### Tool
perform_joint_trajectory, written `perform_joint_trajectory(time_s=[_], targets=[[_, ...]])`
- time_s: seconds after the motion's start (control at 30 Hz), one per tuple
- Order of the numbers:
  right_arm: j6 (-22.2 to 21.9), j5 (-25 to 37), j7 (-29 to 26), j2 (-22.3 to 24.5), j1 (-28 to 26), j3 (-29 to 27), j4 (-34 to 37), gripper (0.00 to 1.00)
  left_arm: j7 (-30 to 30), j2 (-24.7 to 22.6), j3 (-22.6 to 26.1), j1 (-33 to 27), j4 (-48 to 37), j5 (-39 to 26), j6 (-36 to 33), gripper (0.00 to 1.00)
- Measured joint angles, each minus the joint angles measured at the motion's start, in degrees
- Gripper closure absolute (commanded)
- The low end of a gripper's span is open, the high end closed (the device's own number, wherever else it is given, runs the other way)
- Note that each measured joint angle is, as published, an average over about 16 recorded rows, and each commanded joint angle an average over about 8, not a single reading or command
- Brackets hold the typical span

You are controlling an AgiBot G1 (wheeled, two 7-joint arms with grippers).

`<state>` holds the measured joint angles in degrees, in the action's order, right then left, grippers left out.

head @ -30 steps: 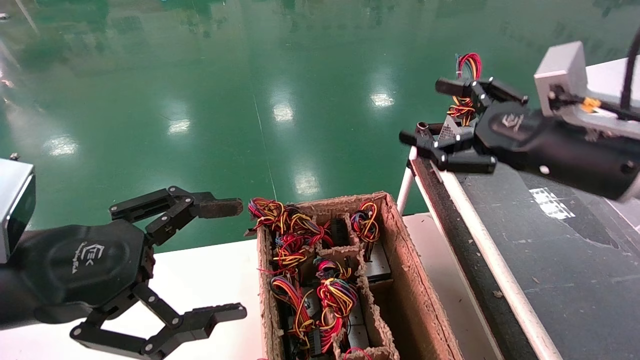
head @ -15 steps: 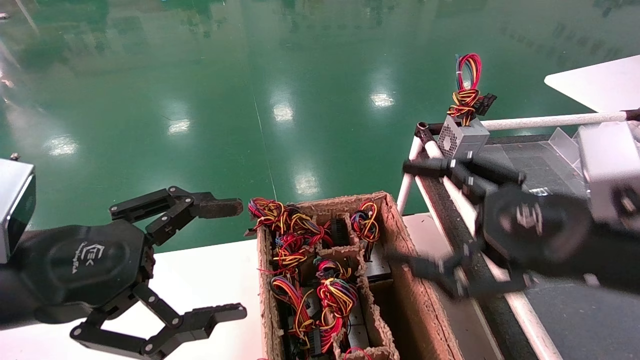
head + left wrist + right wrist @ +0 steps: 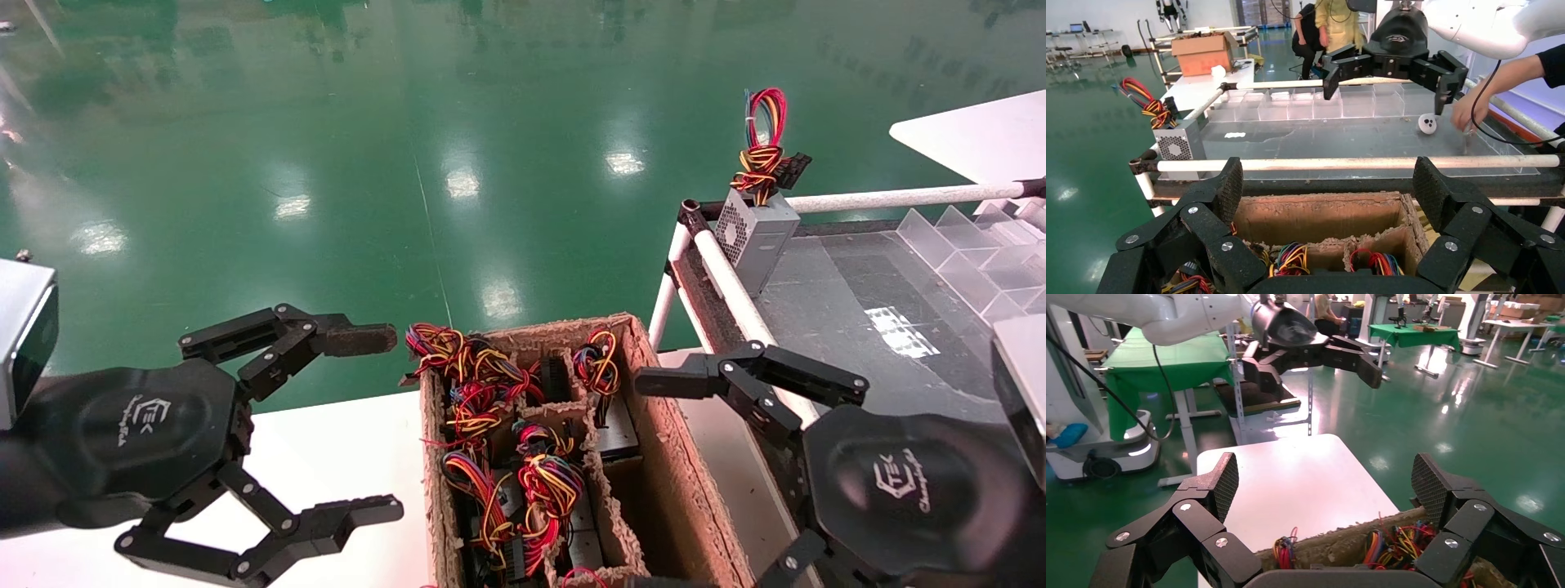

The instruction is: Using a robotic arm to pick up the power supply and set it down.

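A: Where's the supply just now?

B: Standing upright at the far left corner of the dark belt, hard against the white rail. Vent side faces the rail, and the wire bundle sticks up from its top. Nothing is holding it. In the left wrist view it sits just behind the near rail.

A: And the right gripper?

B: Low and near the robot, between the carton and the belt's edge. Its fingers are spread wide and empty; the right wrist view shows the pads far apart with only the carton's rim and wires below.

A: So which way does the supply lie from those fingers?

B: Ahead and a bit to the right, well apart, up along the rail. The fingers point left toward the carton, not at it.

A: Left gripper?

B: Hanging over the white desk left of the carton, fingers also spread, empty. The carton stands between it and the supply, so the right arm is plainly nearer.

A: Any more units?

B: The carton's cells hold more wire bundles and grey boxes, right under the right fingers. My guess is a next pick would come from there.
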<state>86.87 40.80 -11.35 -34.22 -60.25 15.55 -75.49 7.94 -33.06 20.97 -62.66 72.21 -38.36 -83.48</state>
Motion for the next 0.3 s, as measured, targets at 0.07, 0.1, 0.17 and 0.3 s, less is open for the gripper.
perform_joint_trajectory(time_s=[0.07,0.1,0.17,0.3], targets=[[-0.12,0.09,0.08,-0.07,-0.13,0.03,0.2,0.0,0.0,0.0,0.0,0.0,0.0,0.0,0.0,0.0],[-0.17,0.12,0.11,-0.1,-0.17,0.04,0.27,0.0,0.0,0.0,0.0,0.0,0.0,0.0,0.0,0.0],[-0.27,0.19,0.15,-0.16,-0.28,0.07,0.43,0.0,0.0,0.0,0.0,0.0,0.0,0.0,0.0,0.0],[-0.44,0.34,0.23,-0.27,-0.47,0.14,0.69,0.0,0.0,0.0,0.0,0.0,0.0,0.0,0.0,0.0]])
